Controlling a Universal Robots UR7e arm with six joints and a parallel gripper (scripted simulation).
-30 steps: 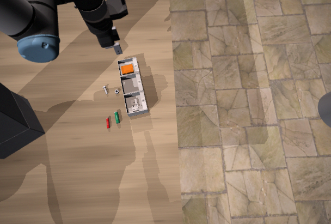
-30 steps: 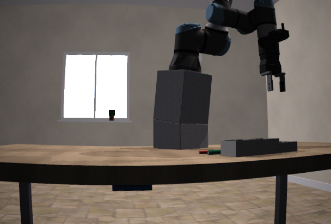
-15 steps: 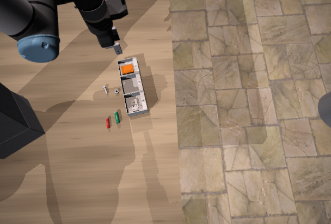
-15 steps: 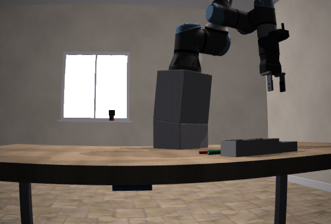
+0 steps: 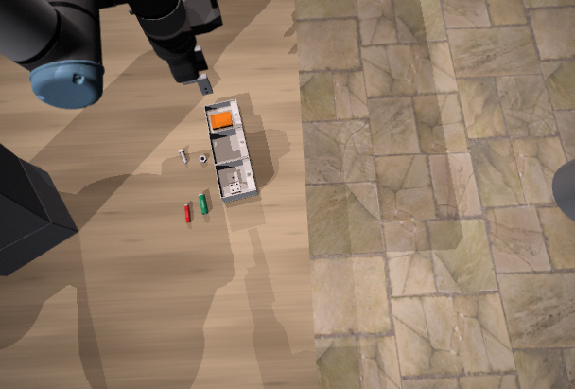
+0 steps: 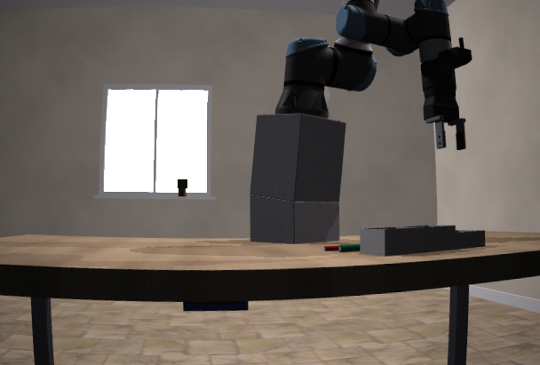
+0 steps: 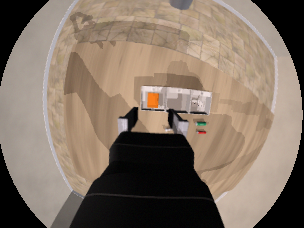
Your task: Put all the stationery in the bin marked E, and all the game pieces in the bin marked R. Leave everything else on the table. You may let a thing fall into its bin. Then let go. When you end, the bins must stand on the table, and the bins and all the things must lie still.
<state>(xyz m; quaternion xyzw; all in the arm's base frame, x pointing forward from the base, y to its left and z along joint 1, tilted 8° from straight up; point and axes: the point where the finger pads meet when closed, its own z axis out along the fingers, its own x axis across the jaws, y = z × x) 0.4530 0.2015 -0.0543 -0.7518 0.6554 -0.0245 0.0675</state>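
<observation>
My gripper [image 5: 203,73] [image 6: 450,146] [image 7: 153,114] is open and empty, high above the table beyond the orange block's end of the bin row. An orange block [image 5: 220,119] [image 7: 153,100] lies in the end bin nearest the gripper. The middle bin [image 5: 228,149] [image 7: 177,102] is empty. The far end bin [image 5: 240,197] [image 6: 373,242] holds white pieces with dark dots [image 5: 235,187] [image 7: 198,103]; their number is unclear. The bin letters are not legible. A green cylinder [image 5: 203,204] [image 6: 349,248] [image 7: 201,123] and a thinner red cylinder [image 5: 187,214] [image 6: 330,248] [image 7: 201,132] lie on the table.
A silver bolt [image 5: 183,156] and a small nut [image 5: 202,159] lie on the table beside the middle bin. The robot's dark pedestal [image 5: 28,222] [image 6: 295,173] stands behind them. The table edge [image 5: 306,222] runs beyond the bins' other side.
</observation>
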